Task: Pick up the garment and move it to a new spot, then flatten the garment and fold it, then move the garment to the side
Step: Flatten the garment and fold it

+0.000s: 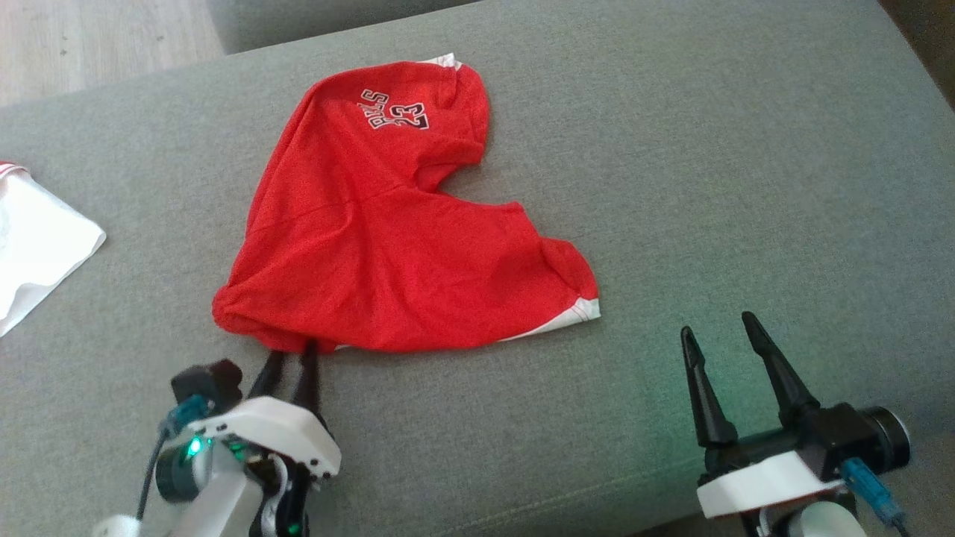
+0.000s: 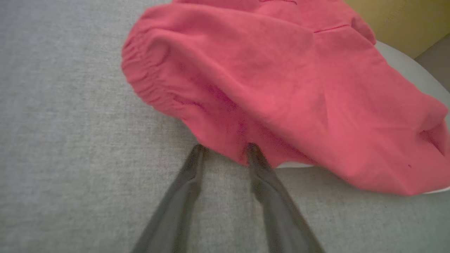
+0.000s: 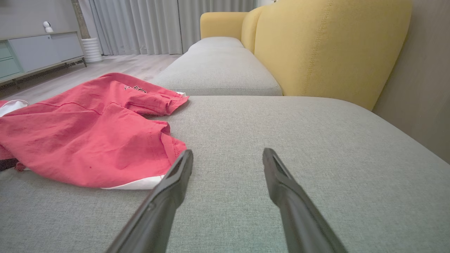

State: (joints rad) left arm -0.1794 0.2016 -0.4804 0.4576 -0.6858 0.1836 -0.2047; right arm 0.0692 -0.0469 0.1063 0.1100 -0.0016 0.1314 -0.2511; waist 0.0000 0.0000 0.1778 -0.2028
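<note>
Lying rumpled on the sofa (image 1: 709, 186), the garment (image 1: 388, 246) sits right at the left gripper (image 1: 292, 350), whose fingers are parted, their tips touching its near edge. The right gripper (image 1: 716, 324) hangs wide open and empty, with the garment just ahead to its left.

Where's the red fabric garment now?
The red fabric garment lies centre-left in head view on the grey sofa cushion, near hem at the left claw, right claw apart.
</note>
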